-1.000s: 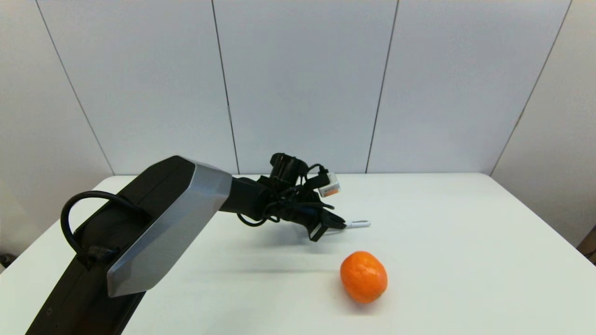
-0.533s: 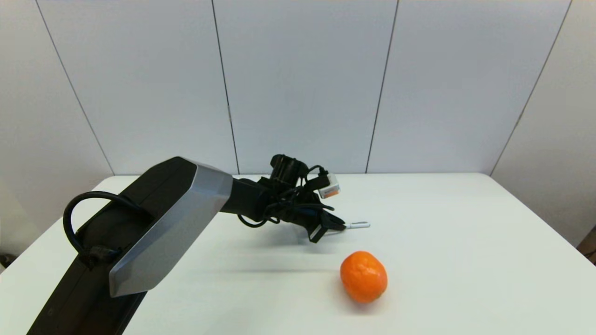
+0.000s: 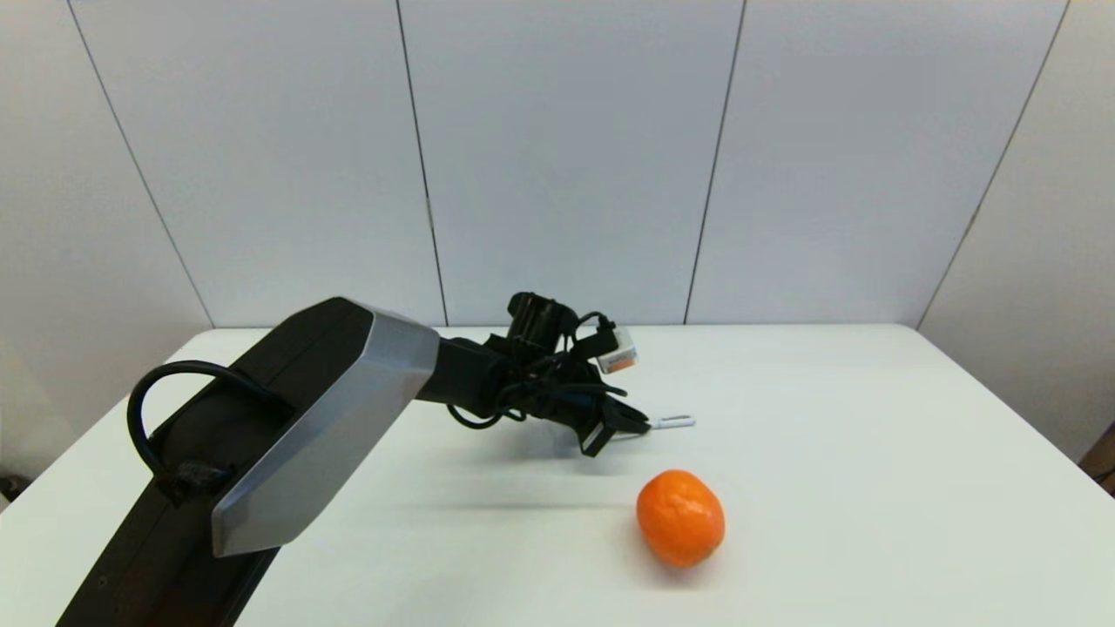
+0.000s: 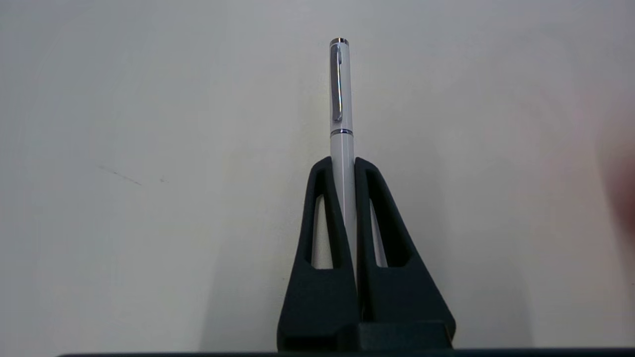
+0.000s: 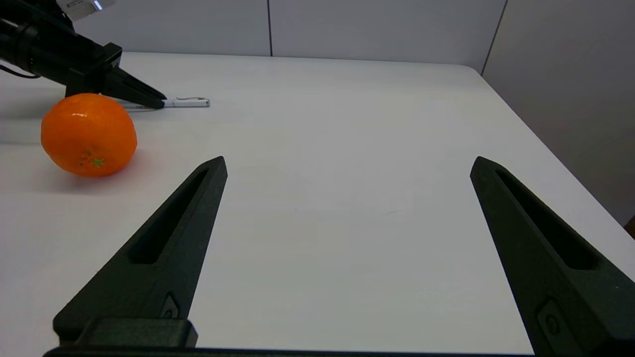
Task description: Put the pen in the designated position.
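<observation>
left claw [image 3: 643, 426] sits low over the mid table [image 3: 871, 453], fingers [image 4: 327, 213] pinched nearly together on the pen [image 3: 672, 421]. the barrel runs between them lengthwise, in line with the fingers, not across. clip end pokes out to the right past the tips. tip end is hidden inside the claw. pen looks level and close to the table surface; can't tell if it's touching or just above.

orange fruit [image 3: 680, 517] lies nearer the robot than the pen and a bit right, near but apart from it.

right claw [image 5: 347, 198] is parked at the near right, wide open, nothing in it, out of head view.

handling, as a guess: pen is light, stiff, and prob slick (smooth glossy barrel w/ a metal clip and ring). round body means it'll roll on flat table once let go, though the clip may stop it. not fragile. the lengthwise hold gives long contact along the barrel, so little risk of it pivoting, but it could slide out forward if grip is loose. best hold is the plain white barrel below the ring, as now, not the clip. for release: get it flat on the table first, open slowly, back straight off along the pen's axis so fingers don't nudge it toward the fruit.
</observation>
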### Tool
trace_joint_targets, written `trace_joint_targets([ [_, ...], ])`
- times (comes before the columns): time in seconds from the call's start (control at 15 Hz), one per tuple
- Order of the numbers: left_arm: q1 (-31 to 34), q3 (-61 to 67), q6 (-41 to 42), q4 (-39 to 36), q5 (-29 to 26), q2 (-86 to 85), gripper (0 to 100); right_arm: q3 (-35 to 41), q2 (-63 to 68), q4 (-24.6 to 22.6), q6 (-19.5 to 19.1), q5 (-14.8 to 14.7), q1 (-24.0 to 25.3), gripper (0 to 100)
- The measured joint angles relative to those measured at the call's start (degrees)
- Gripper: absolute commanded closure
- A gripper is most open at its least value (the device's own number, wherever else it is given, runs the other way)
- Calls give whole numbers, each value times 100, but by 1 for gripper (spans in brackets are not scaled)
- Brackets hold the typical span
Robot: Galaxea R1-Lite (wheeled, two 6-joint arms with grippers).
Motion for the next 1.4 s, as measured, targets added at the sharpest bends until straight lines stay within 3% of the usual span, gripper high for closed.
trace_joint_targets([
  [0.73, 2, 24, 2, 88, 66, -59, 0, 0, 0, 2, -2, 2, 0, 0],
  [1.4, -37, 68, -91, 701, 846, -1318, 0, 0, 2, 0, 0, 0, 0, 0],
])
